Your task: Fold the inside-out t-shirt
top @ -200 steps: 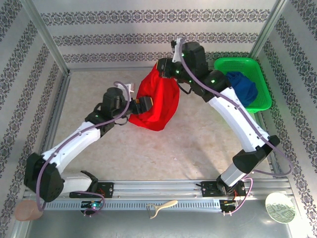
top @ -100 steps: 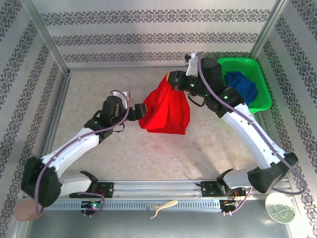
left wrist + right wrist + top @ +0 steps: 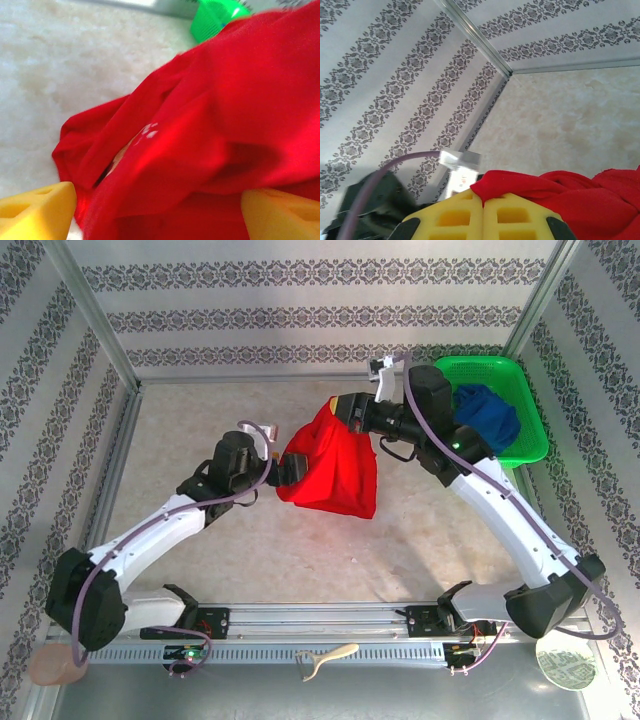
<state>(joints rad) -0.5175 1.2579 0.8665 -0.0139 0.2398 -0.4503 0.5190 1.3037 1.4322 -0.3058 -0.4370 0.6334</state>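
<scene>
The inside-out t-shirt (image 3: 335, 468) is bright red and hangs bunched above the middle of the table. My right gripper (image 3: 338, 407) holds its top edge; in the right wrist view the gripper (image 3: 482, 200) is shut, with a red fold (image 3: 530, 182) pinched between its yellow fingers. My left gripper (image 3: 289, 469) is at the shirt's left side. In the left wrist view it (image 3: 160, 212) is open, its yellow fingertips (image 3: 37, 212) far apart and red cloth (image 3: 200, 130) bulging between them. A few white print marks (image 3: 150, 131) show in a crease.
A green basket (image 3: 524, 375) stands at the back right with a dark blue garment (image 3: 490, 415) in it; its corner shows in the left wrist view (image 3: 215, 17). Patterned walls close off the back and sides. Bare tabletop (image 3: 190, 420) lies left of the shirt.
The right gripper carried the hanging shirt rightward and lower, then eased back left. The left gripper stayed at the shirt's left side and its fingers spread wider.
</scene>
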